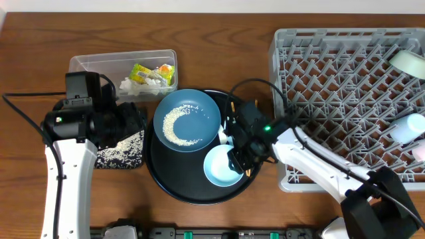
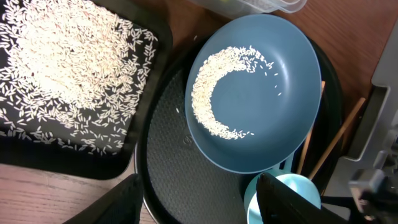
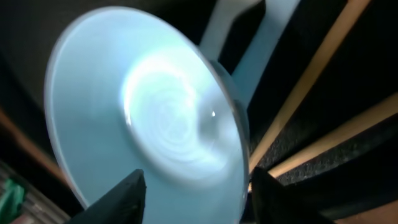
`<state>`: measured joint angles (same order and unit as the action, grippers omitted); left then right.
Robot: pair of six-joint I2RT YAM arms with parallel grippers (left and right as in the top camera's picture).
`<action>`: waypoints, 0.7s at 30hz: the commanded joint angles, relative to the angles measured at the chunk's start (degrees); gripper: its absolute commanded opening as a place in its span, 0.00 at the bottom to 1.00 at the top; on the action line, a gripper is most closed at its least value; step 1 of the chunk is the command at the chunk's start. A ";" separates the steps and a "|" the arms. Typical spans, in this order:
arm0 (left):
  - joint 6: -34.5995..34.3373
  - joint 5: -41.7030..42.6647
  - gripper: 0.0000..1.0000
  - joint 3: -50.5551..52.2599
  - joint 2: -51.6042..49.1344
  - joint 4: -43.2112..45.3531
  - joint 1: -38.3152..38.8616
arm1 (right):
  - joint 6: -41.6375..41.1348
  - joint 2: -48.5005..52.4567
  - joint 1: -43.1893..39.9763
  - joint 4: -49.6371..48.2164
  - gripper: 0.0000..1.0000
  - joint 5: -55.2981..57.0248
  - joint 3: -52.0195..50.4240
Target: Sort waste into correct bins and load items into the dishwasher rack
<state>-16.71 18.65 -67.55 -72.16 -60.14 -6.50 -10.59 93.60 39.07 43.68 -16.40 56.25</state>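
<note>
right gripper [image 3: 198,202]: fingers [image 3: 121,196] spread wide with the pale teal bowl [image 3: 143,118] rim between them, not pinched. chopsticks [image 3: 311,81] lie just beside the bowl on the round black tray [image 2: 180,180]. left gripper [image 2: 199,208] is released and empty, over that tray's edge near the dark-blue bowl [image 2: 280,106] and its crescent of rice [image 2: 208,102]. more rice covers the shallow black tray [image 2: 149,112]. wrappers [image 1: 145,73] sit in the clear tub [image 1: 93,63], with the rack [image 1: 345,86] off to the right.

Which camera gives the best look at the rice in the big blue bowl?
Left wrist: the rice lies close, single grains visible in the dark-blue bowl. Overhead shows only a small pale crescent. The right wrist view misses it.
</note>
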 commanded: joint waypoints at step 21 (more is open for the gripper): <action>0.31 -0.55 0.61 -1.03 0.24 -0.90 -0.24 | -5.38 -2.60 -0.68 -0.98 0.01 7.74 2.54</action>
<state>-16.69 18.65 -67.55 -72.16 -60.69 -6.50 -18.22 93.56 39.18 41.82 -9.10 53.87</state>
